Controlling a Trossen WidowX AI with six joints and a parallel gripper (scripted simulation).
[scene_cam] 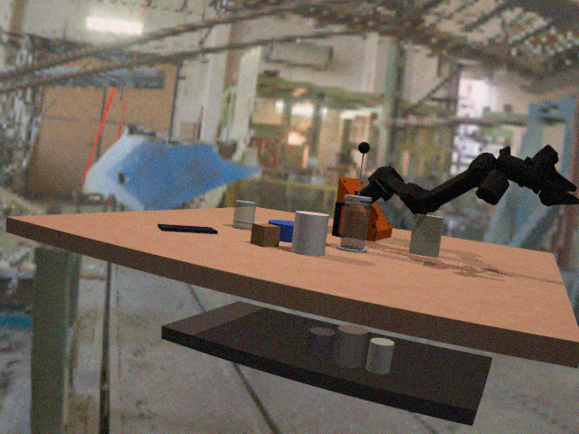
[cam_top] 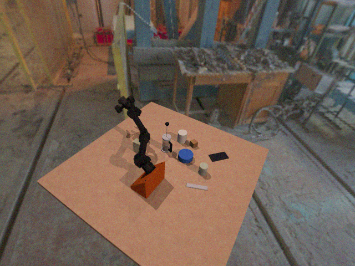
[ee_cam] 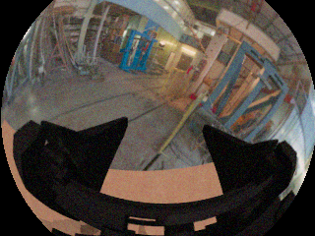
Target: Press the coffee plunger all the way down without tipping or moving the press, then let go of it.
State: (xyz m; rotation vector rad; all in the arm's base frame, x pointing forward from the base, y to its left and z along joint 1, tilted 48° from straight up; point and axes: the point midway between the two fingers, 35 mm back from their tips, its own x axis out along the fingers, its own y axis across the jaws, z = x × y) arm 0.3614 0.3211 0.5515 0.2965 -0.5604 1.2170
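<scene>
The coffee press (cam_top: 166, 143) (scene_cam: 355, 222) is a glass jar with a black handle, upright on the table. Its plunger rod stands raised, with the black knob (cam_top: 166, 123) (scene_cam: 363, 147) high above the lid. My gripper (cam_top: 121, 105) (scene_cam: 563, 192) (ee_cam: 167, 125) is open and empty. It is held high in the air, off to the side of the press and well apart from it, out over the table's edge. In the wrist view the fingers frame the table edge and the hall beyond; the press does not show there.
Around the press stand a white cylinder (cam_top: 182, 136) (scene_cam: 309, 232), a small brown cube (cam_top: 193, 143) (scene_cam: 265, 234), a blue disc (cam_top: 185, 155) (scene_cam: 282, 229), a pale block (cam_top: 136, 145) (scene_cam: 425, 234), a pale cylinder (cam_top: 203, 168) (scene_cam: 243, 214), a black plate (cam_top: 218, 156) (scene_cam: 186, 228) and a white bar (cam_top: 197, 186). The arm's orange base (cam_top: 148, 179) (scene_cam: 378, 224) stands beside the press.
</scene>
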